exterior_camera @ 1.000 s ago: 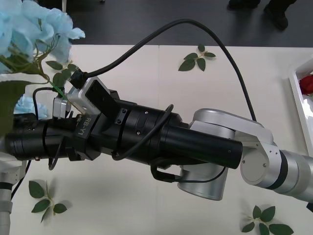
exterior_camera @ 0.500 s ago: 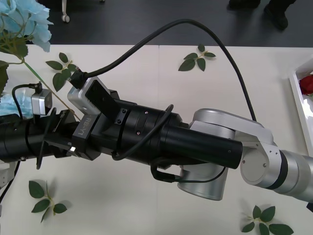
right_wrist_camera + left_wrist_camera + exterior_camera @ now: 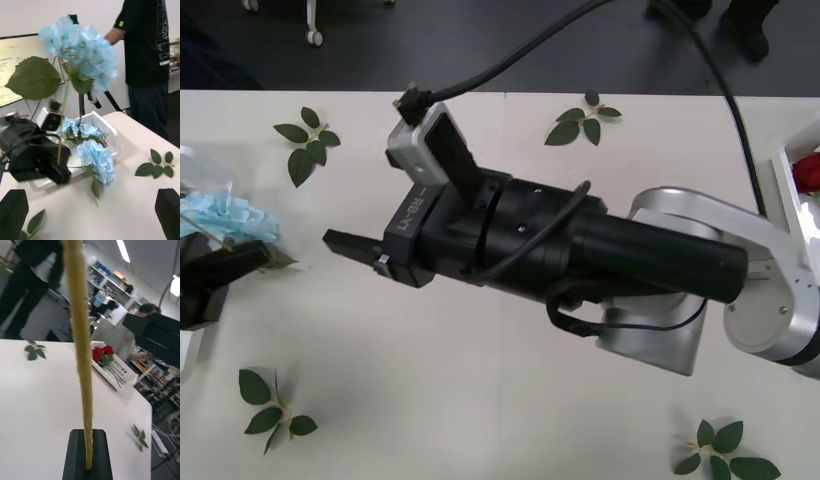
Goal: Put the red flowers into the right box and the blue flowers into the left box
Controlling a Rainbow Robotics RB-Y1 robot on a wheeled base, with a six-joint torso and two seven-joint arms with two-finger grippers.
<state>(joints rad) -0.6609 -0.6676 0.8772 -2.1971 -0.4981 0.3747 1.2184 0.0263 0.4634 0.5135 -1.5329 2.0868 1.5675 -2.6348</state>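
My left gripper (image 3: 56,167) is shut on the thin stem (image 3: 84,390) of a blue flower, which stands upright with its puffy head (image 3: 78,48) high above. It sits at the table's far left (image 3: 215,275) beside the left box (image 3: 110,137). More blue flowers (image 3: 220,215) lie in that box, and one cluster (image 3: 95,157) hangs over its rim. The red flowers (image 3: 102,352) lie in the right box (image 3: 122,378) at the far right (image 3: 785,150). My right gripper (image 3: 345,248) reaches across mid-table towards the left, open with nothing in it (image 3: 90,213).
Loose green leaf sprigs lie on the white table at the back left (image 3: 305,140), back middle (image 3: 580,120), front left (image 3: 270,405) and front right (image 3: 725,455). The right arm's black forearm (image 3: 600,250) and its cable span the table's middle.
The left gripper has moved left to the table's left edge with the blue flower, whose head has left the front view's top left. The right gripper has drawn back rightwards.
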